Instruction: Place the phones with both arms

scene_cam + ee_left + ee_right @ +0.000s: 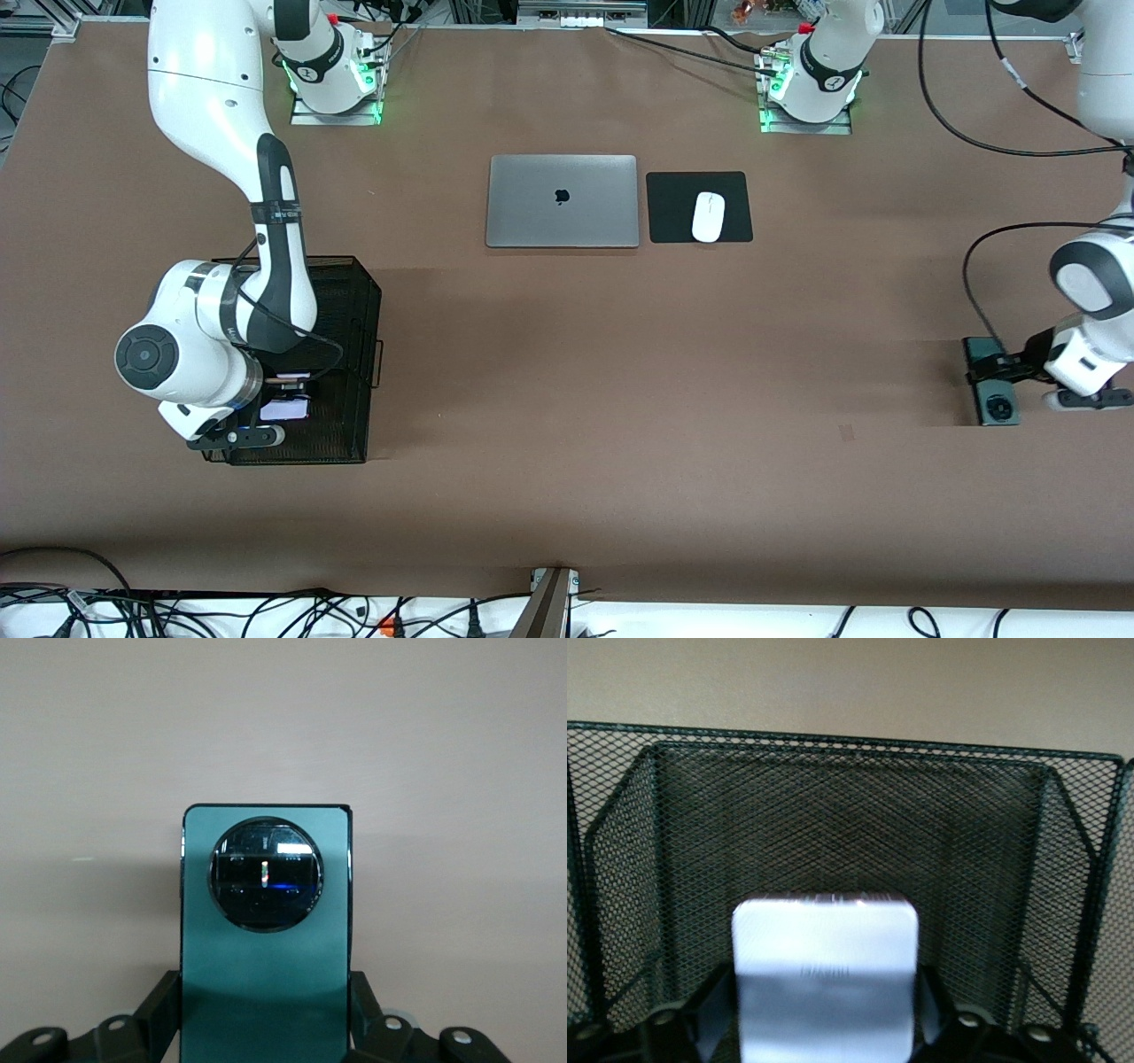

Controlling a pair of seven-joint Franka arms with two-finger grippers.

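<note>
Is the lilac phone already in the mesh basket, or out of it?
In. The right wrist view shows the lilac phone with the basket walls around it; the front view shows it within the basket rim.

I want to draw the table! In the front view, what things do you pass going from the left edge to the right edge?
Black mesh basket → silver laptop → black mouse pad → white mouse → dark green phone.

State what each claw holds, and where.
Left claw clamps the green phone by its long edges. Right claw straddles the lilac phone in the mesh basket; grip unclear.
</note>
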